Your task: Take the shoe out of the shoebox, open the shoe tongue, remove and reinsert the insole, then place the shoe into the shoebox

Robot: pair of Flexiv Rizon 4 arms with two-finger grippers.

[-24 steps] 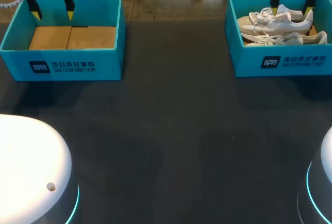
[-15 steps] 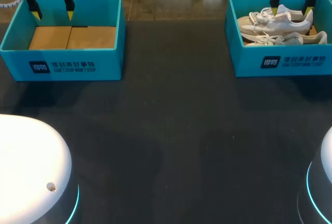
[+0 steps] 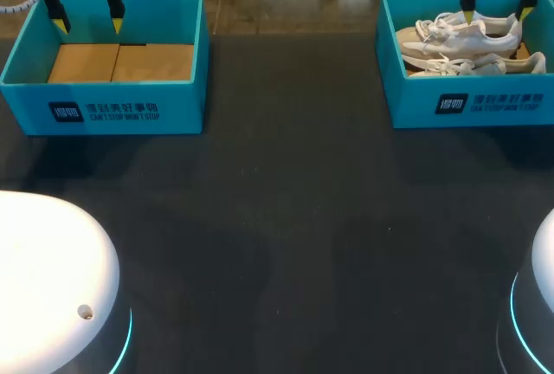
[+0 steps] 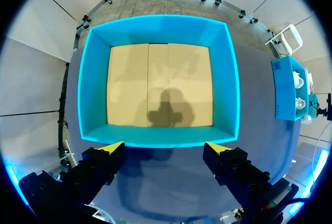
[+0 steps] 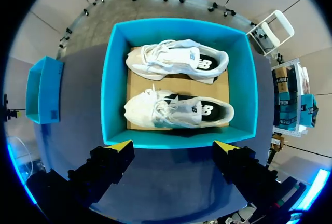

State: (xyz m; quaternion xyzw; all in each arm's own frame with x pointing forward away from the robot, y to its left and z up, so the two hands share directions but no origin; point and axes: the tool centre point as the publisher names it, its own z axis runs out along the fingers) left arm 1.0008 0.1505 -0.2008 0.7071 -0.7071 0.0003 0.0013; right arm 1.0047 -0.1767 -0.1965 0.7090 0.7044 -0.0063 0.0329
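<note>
Just now my right jaws, gaping empty like the left jaws, shifted over white lace-up shoes (image 5: 176,60) in teal cardboard shoebox (image 5: 114,79); extraction unstarted.

Dark table (image 3: 286,218); left shoebox (image 3: 186,107); right shoebox (image 3: 414,107)

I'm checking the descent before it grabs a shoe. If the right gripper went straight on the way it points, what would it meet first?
Probably the white shoe nearer the right gripper, lying in the shoebox. The box's near wall is also close to that line, and depth is unclear.
</note>
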